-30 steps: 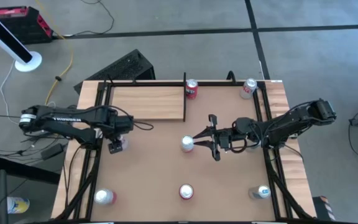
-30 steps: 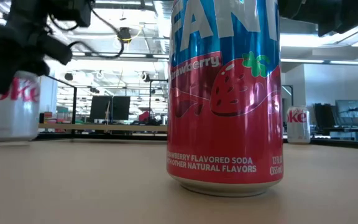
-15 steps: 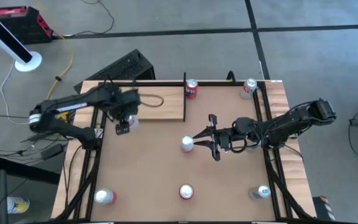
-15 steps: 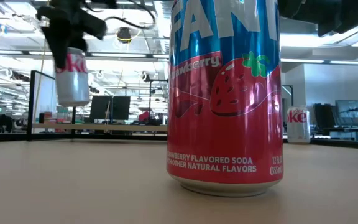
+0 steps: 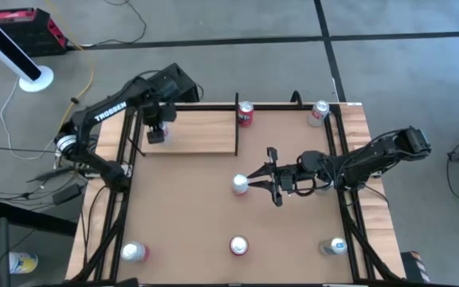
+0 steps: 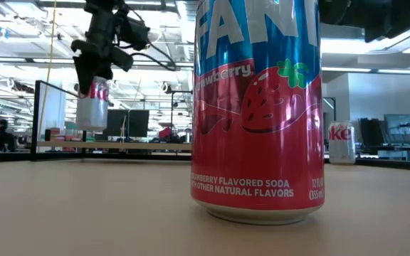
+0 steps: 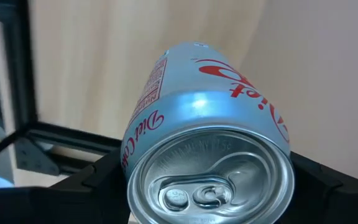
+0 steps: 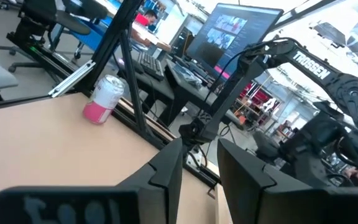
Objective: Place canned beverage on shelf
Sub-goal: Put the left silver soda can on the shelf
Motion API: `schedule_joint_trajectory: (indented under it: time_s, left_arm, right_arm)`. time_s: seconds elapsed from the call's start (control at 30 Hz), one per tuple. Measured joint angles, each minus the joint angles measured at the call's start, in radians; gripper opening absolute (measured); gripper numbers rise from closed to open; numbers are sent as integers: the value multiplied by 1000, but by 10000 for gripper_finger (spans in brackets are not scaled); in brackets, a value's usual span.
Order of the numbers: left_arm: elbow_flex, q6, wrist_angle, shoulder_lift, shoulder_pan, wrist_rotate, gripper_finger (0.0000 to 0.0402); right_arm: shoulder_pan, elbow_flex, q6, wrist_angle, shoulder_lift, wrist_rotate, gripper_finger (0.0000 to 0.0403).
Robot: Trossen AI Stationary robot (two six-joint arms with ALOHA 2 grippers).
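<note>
Currently we see the left gripper (image 5: pixel 157 132) over the shelf (image 5: pixel 205 131), fingers clamped on a silver Diet Coke can (image 7: pixel 210 134), held upright in the air above the pale planks; in the low view the can (image 6: pixel 92 105) hangs clear of the surface. From the left wrist view we get a smooth aluminium cylinder, red script on the side, pull-tab top facing the camera, dark fingers (image 7: pixel 101 186) on both flanks. Shelf is light wood with straight grain lines, a thin black upright (image 5: pixel 237 123) at its inner end; nothing sits on it.

Right gripper (image 5: pixel 255 182) is mid-table, raised, just beside a silver-topped can (image 5: pixel 240 184); in the right wrist view its fingers (image 8: pixel 166 168) stand a little apart with nothing between them.

Tabletop (image 5: pixel 293 239) is darker brown flat board in a black frame. Other cans stand on it: red one (image 5: pixel 245 113) at the far edge next to the upright, pale one (image 5: pixel 319 112) at the far right corner, three along the near edge (image 5: pixel 134 253) (image 5: pixel 238 245) (image 5: pixel 335 247). Low view is filled by a glossy red-and-blue strawberry soda can (image 6: pixel 258 107), with another Diet Coke (image 6: pixel 341 142) well behind it
</note>
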Motion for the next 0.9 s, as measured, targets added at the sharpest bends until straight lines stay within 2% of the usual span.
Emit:
schedule_joint_trajectory:
  time_s: [0.3,0.77,0.9]
  left_arm:
    - [0,64,109,1,112,31,276]
    - [-40,87,164,2,156,60,276]
    - [-45,88,186,2,156,53,305]
  right_arm:
    - [0,0,0,12,0,0,127]
    - [0,0,0,26,0,0,127]
    - [-1,0,0,25,0,0,127]
